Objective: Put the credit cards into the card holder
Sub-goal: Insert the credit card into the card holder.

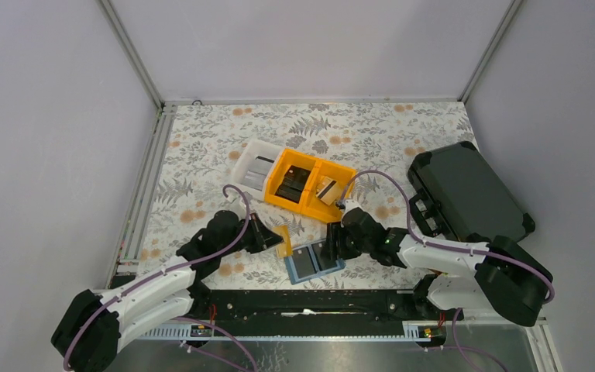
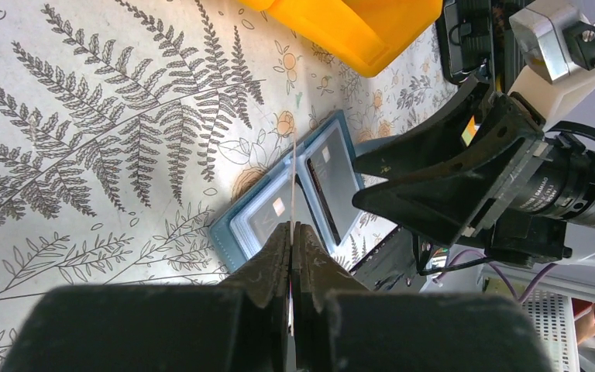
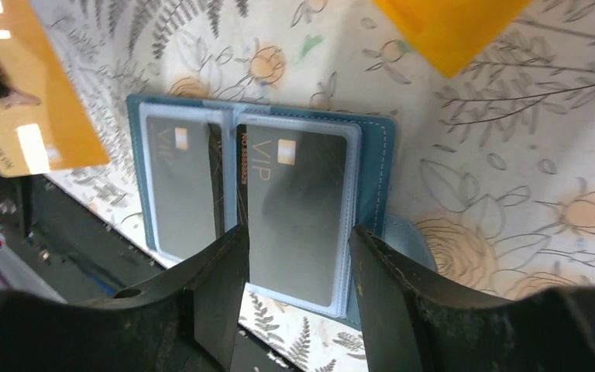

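Note:
The teal-blue card holder (image 1: 314, 263) lies open on the floral cloth near the front edge. Two dark grey cards marked VIP (image 3: 182, 186) (image 3: 298, 209) sit in its pale blue pockets. My left gripper (image 1: 276, 239) is shut on a gold-orange card (image 1: 283, 242), held on edge just left of the holder. In the left wrist view the card (image 2: 292, 186) shows as a thin line above the holder (image 2: 236, 232). It also shows in the right wrist view (image 3: 35, 116). My right gripper (image 3: 298, 232) is open, its jaws straddling the holder's right half (image 3: 372, 178).
An orange bin (image 1: 310, 184) and a white bin (image 1: 254, 172) with more dark cards stand behind the holder. A large black hard case (image 1: 465, 194) lies at the right. The black table rail (image 1: 310, 302) runs along the front edge.

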Controlling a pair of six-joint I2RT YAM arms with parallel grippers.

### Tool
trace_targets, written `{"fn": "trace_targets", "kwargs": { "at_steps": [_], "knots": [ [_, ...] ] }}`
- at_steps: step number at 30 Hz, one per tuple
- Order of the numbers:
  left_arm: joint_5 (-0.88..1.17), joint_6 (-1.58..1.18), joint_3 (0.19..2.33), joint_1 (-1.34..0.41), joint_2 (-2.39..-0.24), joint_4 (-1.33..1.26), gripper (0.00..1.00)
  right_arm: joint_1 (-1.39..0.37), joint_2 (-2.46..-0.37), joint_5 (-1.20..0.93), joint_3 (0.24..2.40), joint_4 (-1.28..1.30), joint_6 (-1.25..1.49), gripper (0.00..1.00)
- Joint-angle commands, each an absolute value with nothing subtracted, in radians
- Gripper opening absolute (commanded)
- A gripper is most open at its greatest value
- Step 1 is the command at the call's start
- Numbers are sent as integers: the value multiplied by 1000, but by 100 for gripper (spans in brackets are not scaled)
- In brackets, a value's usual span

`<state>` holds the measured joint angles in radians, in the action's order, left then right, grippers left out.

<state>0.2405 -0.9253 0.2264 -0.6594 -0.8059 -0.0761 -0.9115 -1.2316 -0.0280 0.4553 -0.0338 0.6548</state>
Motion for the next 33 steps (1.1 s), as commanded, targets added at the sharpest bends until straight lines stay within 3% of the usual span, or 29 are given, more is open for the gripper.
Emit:
{"fn": "trace_targets", "kwargs": {
  "at_steps": [1,13,22,33],
  "knots": [
    [260,-930,219,-653,-823,-148,0,-911,-1210,-156,434,-121,703,57],
    [204,-950,168,-655,-770,-110,0,-911,-1202,-210,421,-210,742,56],
    [121,-931,230,-655,-674,186,0,-910,-1183,-26,445,-25,704,60],
    [159,-935,220,-662,-704,246,0,-911,-1216,-120,405,-147,729,53]
  ]
}}
